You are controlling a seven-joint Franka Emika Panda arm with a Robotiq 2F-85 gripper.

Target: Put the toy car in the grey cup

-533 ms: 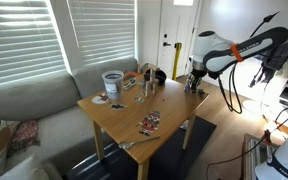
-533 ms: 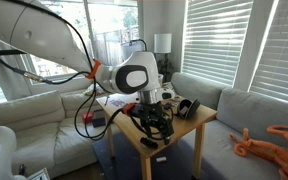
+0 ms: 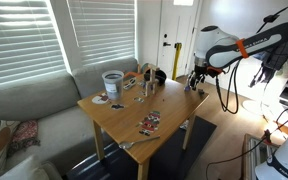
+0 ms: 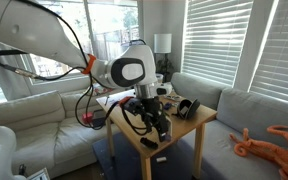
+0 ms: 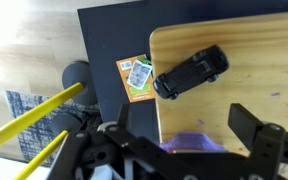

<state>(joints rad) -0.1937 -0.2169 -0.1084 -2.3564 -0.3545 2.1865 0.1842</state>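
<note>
One small change: since half a second ago, your gripper [image 5: 189, 140] has lifted slightly above the table's right corner, and its jaws stand wide and empty over the toy car [image 5: 191, 72]. The wooden table [image 3: 134, 118] stands before a grey sofa [image 3: 29, 100] under slatted blinds [image 3: 24, 35], with a dark rug [image 5: 109, 35] beneath. The toy car is black and lies diagonally near the table's corner in the wrist view. The grey cup [image 3: 112, 82], pale with a darker rim band, stands upright well apart from it at the table's far left.
</note>
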